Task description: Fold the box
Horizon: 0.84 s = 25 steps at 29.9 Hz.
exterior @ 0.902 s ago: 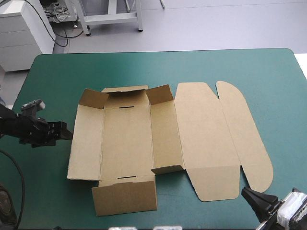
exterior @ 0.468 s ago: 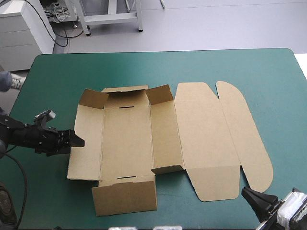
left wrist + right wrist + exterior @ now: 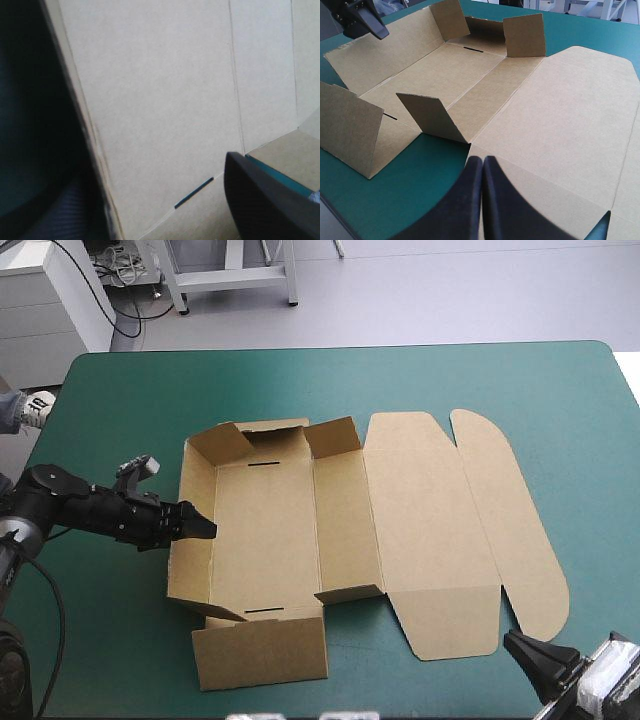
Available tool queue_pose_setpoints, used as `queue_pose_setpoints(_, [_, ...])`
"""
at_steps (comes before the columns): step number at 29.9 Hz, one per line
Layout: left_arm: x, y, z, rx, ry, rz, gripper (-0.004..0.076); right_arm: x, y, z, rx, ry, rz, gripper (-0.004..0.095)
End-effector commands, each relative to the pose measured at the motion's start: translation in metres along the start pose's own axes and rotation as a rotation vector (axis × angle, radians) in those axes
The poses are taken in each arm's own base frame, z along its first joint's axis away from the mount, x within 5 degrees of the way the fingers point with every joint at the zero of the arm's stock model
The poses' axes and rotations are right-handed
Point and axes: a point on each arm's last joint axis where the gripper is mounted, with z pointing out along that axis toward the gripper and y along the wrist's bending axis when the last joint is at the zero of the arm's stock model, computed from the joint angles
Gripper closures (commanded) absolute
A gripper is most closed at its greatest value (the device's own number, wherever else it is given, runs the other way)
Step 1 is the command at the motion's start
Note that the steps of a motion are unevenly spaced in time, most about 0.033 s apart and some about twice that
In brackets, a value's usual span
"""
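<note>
The cut sheet of brown board, the box (image 3: 340, 510), lies mid-counter (image 3: 300, 380) on the teal-green cover. Just before, its left wall (image 3: 192, 540) lay flat. Now the left gripper (image 3: 203, 528) has pushed in and tipped it up, so folding has begun. Its black fingers (image 3: 270, 200) stand apart astride that wall. The right gripper (image 3: 482, 167) has its fingers pressed together, the lid just ahead. No print is legible.

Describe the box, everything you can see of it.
The box is a cut sheet of brown board, spread on the teal-green table. Its base panel has two slots; small corner flaps stand up. The lid and rounded flap lie flat to the right. The left wall is tilted up, with the open left gripper astride its edge.
</note>
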Motion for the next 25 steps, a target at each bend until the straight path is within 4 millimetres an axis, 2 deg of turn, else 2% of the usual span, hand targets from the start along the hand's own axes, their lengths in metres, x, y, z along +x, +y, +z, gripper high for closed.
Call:
queue_pose_setpoints(1, [-0.005,-0.040,-0.025,0.078,-0.049,0.070,0.0222,-0.012,0.001,-0.005,0.006,-0.101,-0.008,0.0924])
queue_pose_setpoints(7, [-0.009,-0.075,-0.061,0.056,-0.180,0.161,0.0222,-0.012,0.001,-0.005,0.006,-0.101,-0.008,0.0924])
queue_pose_setpoints(12, [0.000,-0.099,-0.087,0.022,-0.272,0.248,0.0222,-0.012,0.001,-0.005,0.006,-0.101,-0.008,0.0924])
queue_pose_setpoints(15, [0.007,-0.102,-0.095,-0.038,-0.283,0.281,0.0222,-0.012,0.001,-0.005,0.006,-0.101,-0.008,0.0924])
queue_pose_setpoints(19, [0.011,-0.097,-0.099,-0.124,-0.272,0.212,0.0222,-0.012,0.001,-0.005,0.006,-0.101,-0.008,0.0924])
queue_pose_setpoints(25, [0.019,-0.114,-0.118,-0.155,-0.342,0.261,0.0222,-0.012,0.001,-0.005,0.006,-0.101,-0.008,0.0924])
